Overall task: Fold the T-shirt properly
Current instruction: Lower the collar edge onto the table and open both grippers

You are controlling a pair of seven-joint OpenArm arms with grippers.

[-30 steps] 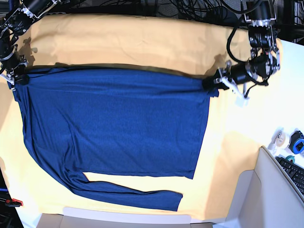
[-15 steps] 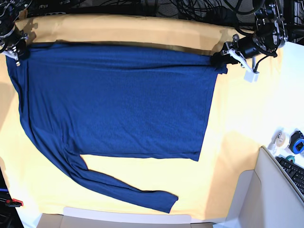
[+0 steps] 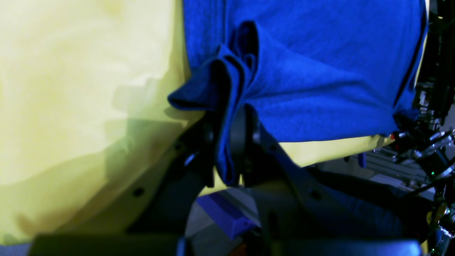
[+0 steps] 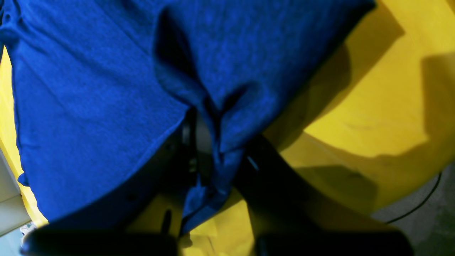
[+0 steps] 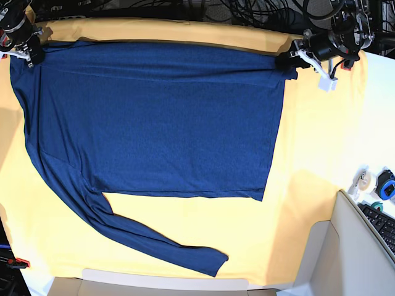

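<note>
Now the T-shirt (image 5: pixel 154 117), soft navy knit, is spread flat as a broad rectangle on the yellow cloth (image 5: pixel 308 185) covering the desk, one long sleeve (image 5: pixel 142 243) trailing along the near edge. Its far corners are pinched by the left gripper (image 5: pixel 290 60) and the right gripper (image 5: pixel 31 52). Since half a second ago the far hem has been drawn farther back, and the dark strip is still there

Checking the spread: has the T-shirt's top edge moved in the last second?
Yes. The T-shirt top edge slid toward the far edge of the yellow cloth, covering more of it.
</note>
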